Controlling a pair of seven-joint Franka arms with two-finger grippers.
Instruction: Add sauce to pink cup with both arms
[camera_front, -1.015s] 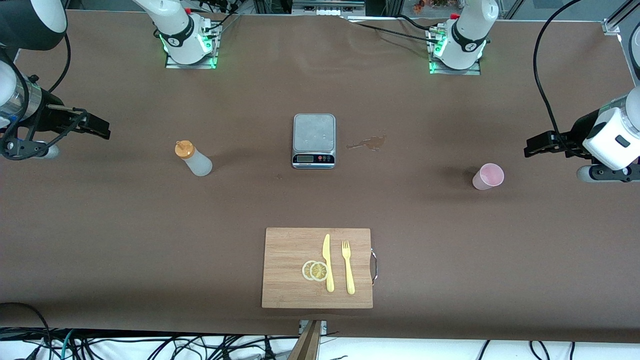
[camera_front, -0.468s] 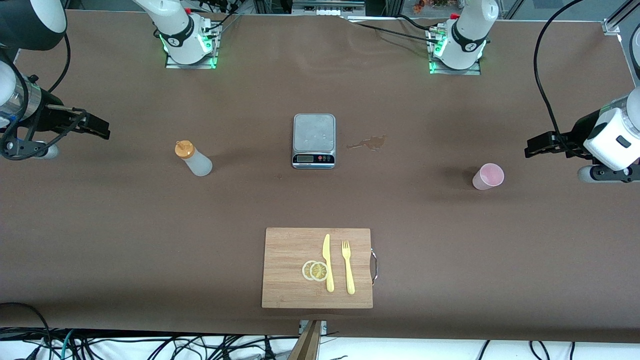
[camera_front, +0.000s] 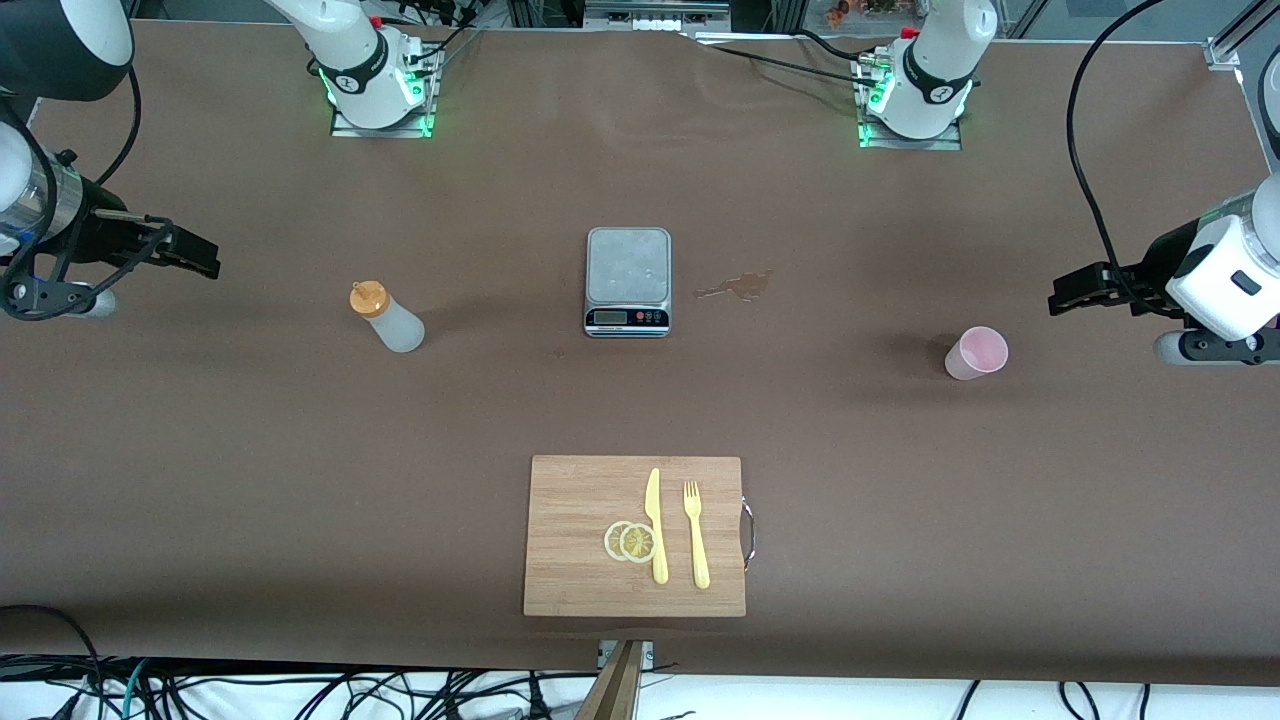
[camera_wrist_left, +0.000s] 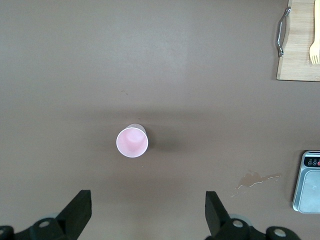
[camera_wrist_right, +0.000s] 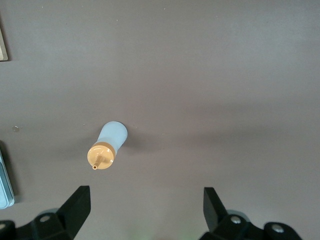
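The sauce bottle (camera_front: 388, 316), whitish with an orange nozzle cap, stands upright on the brown table toward the right arm's end; the right wrist view shows the sauce bottle (camera_wrist_right: 107, 146) from above. The pink cup (camera_front: 976, 353) stands upright and empty toward the left arm's end, and the pink cup (camera_wrist_left: 132, 141) shows from above in the left wrist view. My right gripper (camera_front: 200, 256) hangs open over the table's end, apart from the bottle. My left gripper (camera_front: 1066, 295) hangs open over the other end, apart from the cup. Both grippers (camera_wrist_left: 148, 210) (camera_wrist_right: 146, 207) hold nothing.
A kitchen scale (camera_front: 627, 281) sits mid-table with a brownish spill stain (camera_front: 738, 287) beside it. Nearer the front camera lies a wooden cutting board (camera_front: 570, 560) with two lemon slices (camera_front: 630, 541), a yellow knife (camera_front: 655, 525) and a fork (camera_front: 695, 534).
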